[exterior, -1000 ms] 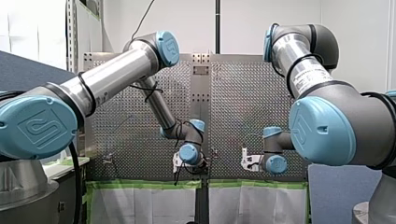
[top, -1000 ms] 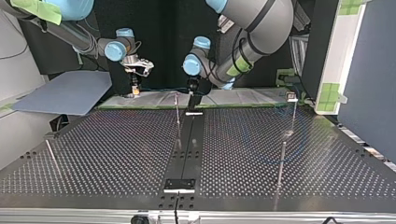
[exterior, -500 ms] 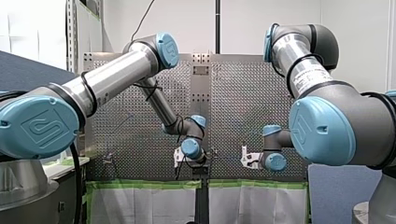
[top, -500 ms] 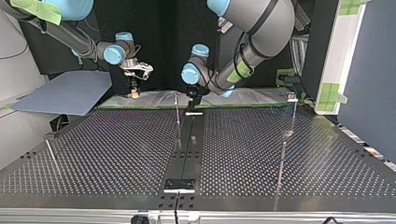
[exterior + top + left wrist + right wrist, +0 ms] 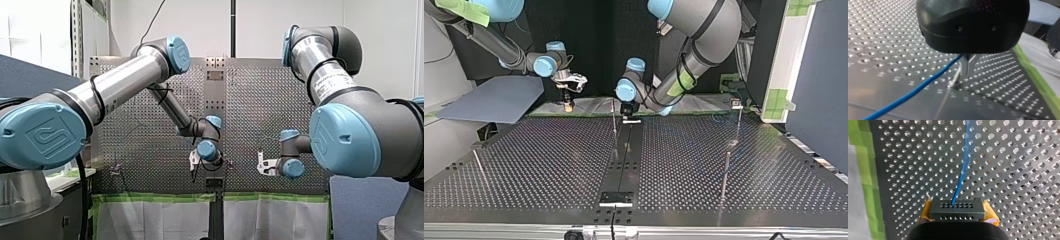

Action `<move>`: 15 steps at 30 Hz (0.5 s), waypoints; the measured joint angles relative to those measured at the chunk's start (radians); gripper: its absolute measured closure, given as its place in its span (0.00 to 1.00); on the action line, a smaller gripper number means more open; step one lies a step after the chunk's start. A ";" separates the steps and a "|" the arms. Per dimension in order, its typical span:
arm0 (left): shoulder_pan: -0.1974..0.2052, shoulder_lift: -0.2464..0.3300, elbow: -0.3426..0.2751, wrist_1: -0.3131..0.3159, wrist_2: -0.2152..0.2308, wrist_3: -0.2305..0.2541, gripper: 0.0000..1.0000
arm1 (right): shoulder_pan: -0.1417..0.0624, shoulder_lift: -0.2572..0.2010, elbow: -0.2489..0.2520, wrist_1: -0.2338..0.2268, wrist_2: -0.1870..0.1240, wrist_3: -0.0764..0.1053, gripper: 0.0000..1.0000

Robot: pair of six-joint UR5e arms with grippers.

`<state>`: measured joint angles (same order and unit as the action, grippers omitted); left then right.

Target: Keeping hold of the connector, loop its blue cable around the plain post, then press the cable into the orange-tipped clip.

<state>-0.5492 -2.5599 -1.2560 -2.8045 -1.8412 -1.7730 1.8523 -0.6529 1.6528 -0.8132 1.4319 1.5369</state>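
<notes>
Dark grey, hole-faced block connector [image 5: 957,208], clamped between the yellow pads [image 5: 926,211] of the right end effector [image 5: 957,213], near the green-taped edge of the perforated metal bench [image 5: 1010,170]. Its blue cable [image 5: 961,167] runs ahead over the bench. The left end effector [image 5: 968,71] has its metal fingers drawn together with the blue cable caught in their fork, just beside a thin metal post [image 5: 956,75].

A robotics lab: perforated metal table [image 5: 539,165], green tape [image 5: 155,197] along its edge, bare white walls [image 5: 260,25].
</notes>
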 joint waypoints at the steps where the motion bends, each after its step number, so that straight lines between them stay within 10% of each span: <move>1: 0.001 0.000 0.008 -0.005 0.000 0.000 0.99 | 0.000 0.000 -0.008 0.009 0.000 -0.002 1.00; 15: 0.016 0.000 0.030 -0.021 -0.011 0.000 0.99 | -0.001 0.000 -0.083 0.075 0.000 -0.032 1.00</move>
<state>-0.5334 -2.5596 -1.2257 -2.8258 -1.8517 -1.7732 1.8517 -0.6531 1.5695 -0.7379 1.4314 1.5046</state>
